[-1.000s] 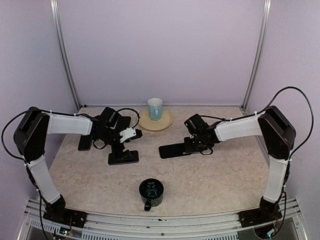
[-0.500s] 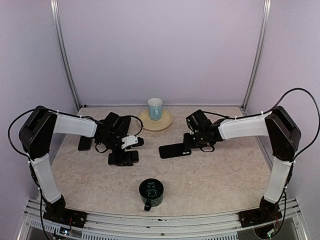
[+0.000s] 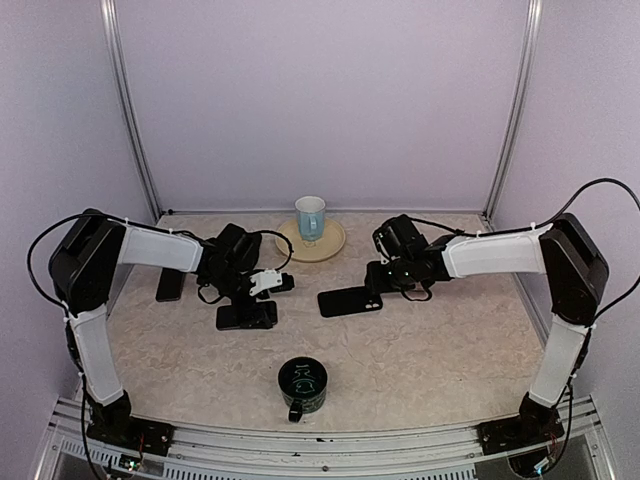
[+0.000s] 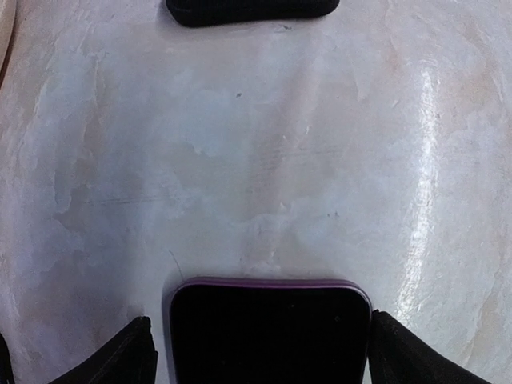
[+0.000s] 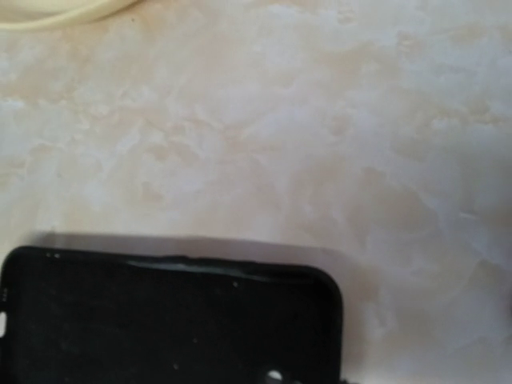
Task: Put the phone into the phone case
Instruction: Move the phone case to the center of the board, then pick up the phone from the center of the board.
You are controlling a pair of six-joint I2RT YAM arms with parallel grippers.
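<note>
The phone (image 3: 247, 316) is dark with a purple edge and lies flat on the table left of centre. My left gripper (image 3: 250, 300) is down over it. In the left wrist view its fingers (image 4: 120, 360) stand on both sides of the phone (image 4: 268, 332), with a thin gap on the left side. The black phone case (image 3: 348, 301) lies flat right of centre. It also shows in the left wrist view (image 4: 252, 10). My right gripper (image 3: 383, 288) is low over the right end of the case (image 5: 168, 320). Its fingers are out of view.
A pale cup (image 3: 310, 215) stands on a cream saucer (image 3: 330, 248) at the back centre. A dark mug (image 3: 303, 384) stands near the front edge. Another flat dark object (image 3: 169, 285) lies on the table to the left, behind my left arm.
My left gripper has come down from above the phone to straddle it. My right gripper has risen slightly over the end of the case. The phone and case have barely moved.
</note>
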